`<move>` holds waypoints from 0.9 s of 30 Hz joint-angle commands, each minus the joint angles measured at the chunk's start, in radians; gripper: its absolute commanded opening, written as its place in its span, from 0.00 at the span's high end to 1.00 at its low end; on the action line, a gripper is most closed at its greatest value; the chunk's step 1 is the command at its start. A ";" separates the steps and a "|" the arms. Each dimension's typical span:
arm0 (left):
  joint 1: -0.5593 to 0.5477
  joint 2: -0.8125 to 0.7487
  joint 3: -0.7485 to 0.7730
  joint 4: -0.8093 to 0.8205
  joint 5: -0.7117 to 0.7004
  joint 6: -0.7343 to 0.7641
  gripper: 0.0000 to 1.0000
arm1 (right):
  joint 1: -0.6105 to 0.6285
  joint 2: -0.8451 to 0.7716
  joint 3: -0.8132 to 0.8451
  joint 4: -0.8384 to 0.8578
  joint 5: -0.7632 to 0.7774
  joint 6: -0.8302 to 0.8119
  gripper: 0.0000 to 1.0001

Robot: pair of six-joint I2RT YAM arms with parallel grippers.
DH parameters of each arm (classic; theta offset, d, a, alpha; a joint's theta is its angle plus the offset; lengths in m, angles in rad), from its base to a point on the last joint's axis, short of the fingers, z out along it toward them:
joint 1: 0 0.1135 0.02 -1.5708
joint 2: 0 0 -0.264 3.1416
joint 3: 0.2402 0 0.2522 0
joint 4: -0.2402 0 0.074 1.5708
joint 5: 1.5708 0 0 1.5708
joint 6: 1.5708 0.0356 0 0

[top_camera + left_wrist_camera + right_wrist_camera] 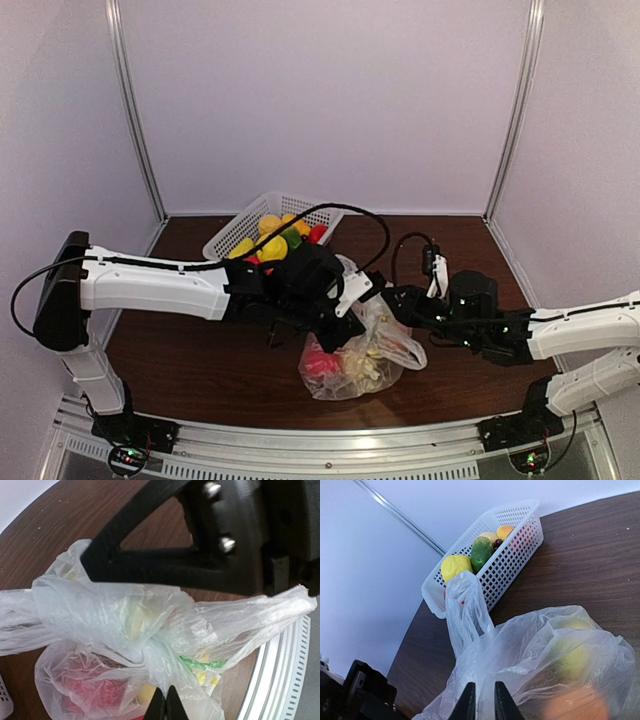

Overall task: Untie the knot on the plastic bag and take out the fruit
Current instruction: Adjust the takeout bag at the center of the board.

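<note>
1. A brown table [180,350] stands between plain pale walls.
2. The left gripper [165,707] is over the top of the plastic bag [385,350]. Its two fingers are pressed tight together, right beside the knot [150,652].
3. The bag lies on the table, tied up, with the fruit [320,362] inside.
4. The right gripper [481,700] is at the bag's right side, fingers a little apart.
5. A white basket [515,565] sits behind the bag.

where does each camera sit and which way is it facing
top external: above and behind the arms, looking down at the table; both arms show.
left wrist: above the knot, looking down; left gripper at bottom.
right wrist: low, facing across the plastic bag to the basket; right gripper at bottom.
shared: both wrists see the plastic bag.
</note>
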 commanded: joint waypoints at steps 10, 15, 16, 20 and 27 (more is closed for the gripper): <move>0.006 -0.047 -0.021 0.003 -0.011 -0.012 1.00 | 0.007 -0.253 -0.023 -0.210 -0.043 -0.198 0.50; 0.005 -0.046 -0.025 0.005 -0.009 -0.012 1.00 | 0.015 -0.229 -0.030 -0.196 -0.086 -0.205 0.48; 0.006 -0.046 -0.025 0.006 -0.010 -0.012 1.00 | 0.016 -0.219 -0.028 -0.190 -0.096 -0.206 0.47; 0.006 -0.046 -0.025 0.006 -0.010 -0.012 1.00 | 0.019 -0.158 -0.004 -0.183 -0.132 -0.211 0.48; 0.005 -0.048 -0.026 0.005 -0.007 -0.012 1.00 | 0.033 -0.079 0.007 -0.134 -0.136 -0.207 0.59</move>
